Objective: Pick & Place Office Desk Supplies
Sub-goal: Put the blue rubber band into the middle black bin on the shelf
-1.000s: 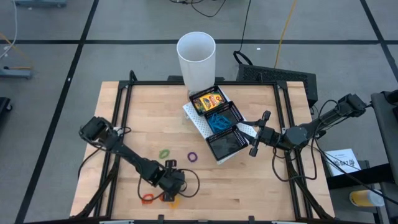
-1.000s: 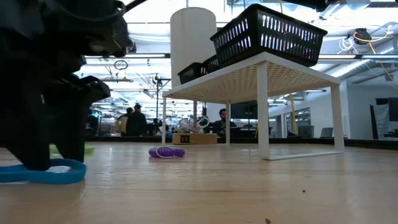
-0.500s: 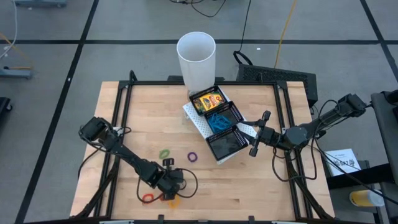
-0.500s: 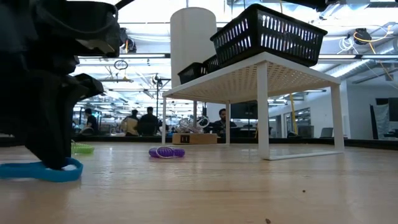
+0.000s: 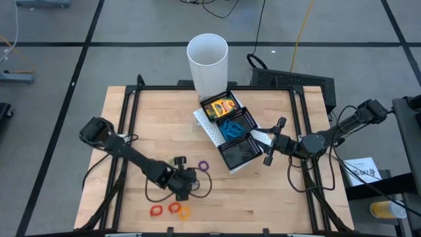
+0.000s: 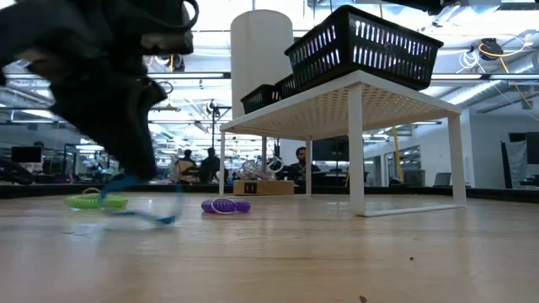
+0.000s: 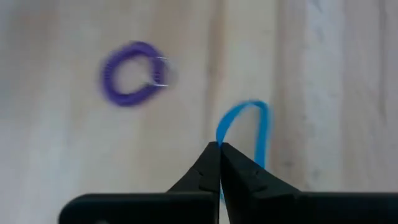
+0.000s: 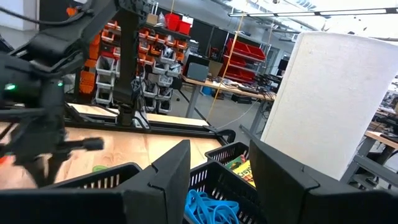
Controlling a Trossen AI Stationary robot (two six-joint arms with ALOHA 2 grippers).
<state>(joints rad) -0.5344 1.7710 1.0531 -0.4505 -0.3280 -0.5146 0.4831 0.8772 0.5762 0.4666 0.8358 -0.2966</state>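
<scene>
My left gripper (image 5: 187, 188) hangs low over the near middle of the table, shut on a thin blue rubber band (image 7: 250, 130); the low view shows the band (image 6: 139, 210) trailing below the fingers. A green band (image 5: 174, 161) and a purple band (image 5: 203, 165) lie flat just beyond it. Red (image 5: 156, 210), orange (image 5: 174, 207) and yellow (image 5: 185, 212) bands lie near the front edge. The black mesh tray (image 5: 245, 150) on a white shelf holds a crayon box (image 5: 220, 105) and blue bands (image 5: 230, 125). My right gripper (image 5: 271, 141) waits open at the tray's right end. My left gripper pinches the blue band's near part (image 7: 220, 144) between the very ends of its two shut fingers, slanting down from above. The rest of the loop hangs slack past the fingertips. Its lower end (image 6: 167, 220) is close to the wood; whether it touches, I cannot tell.
A tall white cup (image 5: 208, 62) stands at the far edge behind the tray. The white shelf (image 6: 362, 101) lifts the tray well above the table. Bare wood stretches across the left and the near right of the table.
My left gripper has shut on the blue band, then risen and gone a little toward the far edge. The band lay flat on the wood; now one side is lifted and the rest trails below the fingers.
</scene>
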